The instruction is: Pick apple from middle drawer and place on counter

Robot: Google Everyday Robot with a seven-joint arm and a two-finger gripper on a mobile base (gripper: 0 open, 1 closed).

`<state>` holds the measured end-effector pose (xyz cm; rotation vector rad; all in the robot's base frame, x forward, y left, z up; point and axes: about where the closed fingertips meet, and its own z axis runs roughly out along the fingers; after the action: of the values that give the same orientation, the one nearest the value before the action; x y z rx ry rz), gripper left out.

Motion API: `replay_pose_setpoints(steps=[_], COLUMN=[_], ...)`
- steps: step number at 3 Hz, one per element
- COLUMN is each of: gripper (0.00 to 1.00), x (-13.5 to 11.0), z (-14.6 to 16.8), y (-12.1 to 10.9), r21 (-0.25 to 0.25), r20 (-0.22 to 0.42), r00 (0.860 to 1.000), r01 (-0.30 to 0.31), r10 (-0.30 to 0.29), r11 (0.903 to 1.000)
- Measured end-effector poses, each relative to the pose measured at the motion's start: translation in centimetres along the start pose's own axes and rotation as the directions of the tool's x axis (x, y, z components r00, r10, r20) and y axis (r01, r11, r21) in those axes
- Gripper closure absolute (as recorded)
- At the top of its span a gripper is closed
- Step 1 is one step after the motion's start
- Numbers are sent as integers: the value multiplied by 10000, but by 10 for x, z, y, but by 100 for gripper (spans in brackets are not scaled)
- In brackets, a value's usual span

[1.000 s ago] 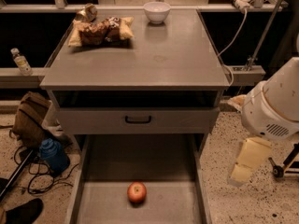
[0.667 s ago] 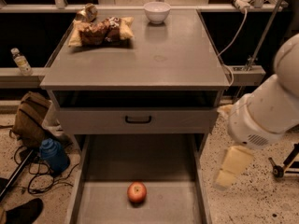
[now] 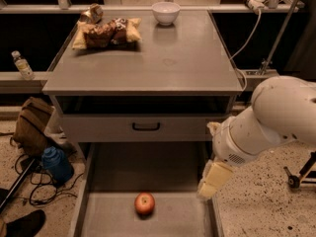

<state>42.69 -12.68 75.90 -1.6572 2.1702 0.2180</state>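
Observation:
The apple (image 3: 144, 203) is small, round and red-orange. It lies on the flat grey floor of the pulled-out middle drawer (image 3: 113, 172), near the drawer's front. The counter (image 3: 163, 63) is the broad grey top of the cabinet, with a faint ring mark. My gripper (image 3: 213, 177) is cream-coloured, at the end of a bulky white arm coming in from the right. It hangs over the drawer's right wall, to the right of the apple and a little above it, not touching it.
A white bowl (image 3: 165, 12) stands at the counter's back edge, with a chip bag (image 3: 106, 32) and a can (image 3: 92, 13) at the back left. A drawer front with a black handle (image 3: 146, 127) is closed above. Bags, a blue bottle (image 3: 55, 163) and cables lie on the left floor.
The arm and my gripper have moved left and down, from beside the cabinet to over the right wall of the open drawer, closer to the apple. The apple has not moved.

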Motion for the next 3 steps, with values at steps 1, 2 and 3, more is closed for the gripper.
replay_pose_setpoints(steps=[1, 2, 3], gripper=[0, 0, 0], x=[0, -8, -34], z=[0, 35, 111], y=[0, 18, 61], r21=[0, -426, -1167], r20=[0, -58, 771], r00=[10000, 9987, 9904], r01=[0, 507, 1235], r10=[0, -510, -1150], r11=[10000, 9978, 9855])
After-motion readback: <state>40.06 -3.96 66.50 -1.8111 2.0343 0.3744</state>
